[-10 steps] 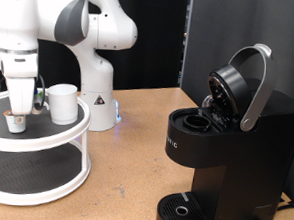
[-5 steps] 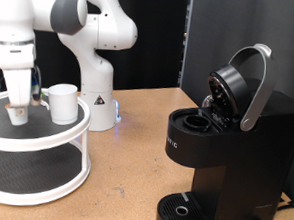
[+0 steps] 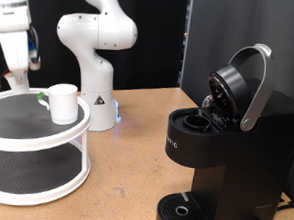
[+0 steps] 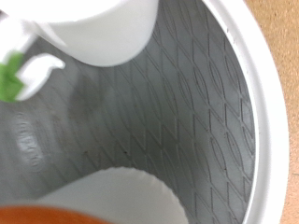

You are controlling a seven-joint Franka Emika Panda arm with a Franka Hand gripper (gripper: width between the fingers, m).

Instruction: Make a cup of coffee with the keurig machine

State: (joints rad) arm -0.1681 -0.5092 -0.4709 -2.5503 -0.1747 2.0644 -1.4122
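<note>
Stand top: the cup [image 3: 63,102] occupies the tiered stand's [image 3: 45,134] right side; the grey surface to its left is open.
Gripper [image 3: 19,80]: holds a pod above the stand's top.
Keurig machine [image 3: 225,145]: lid raised, pod chamber [image 3: 198,121] exposed from above.
Tabletop [image 3: 123,179]: bare between stand and machine.

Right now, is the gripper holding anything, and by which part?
Yes, a pod. The gripper hangs above the tray, beside the cup; the pod sits between its fingertips.
</note>
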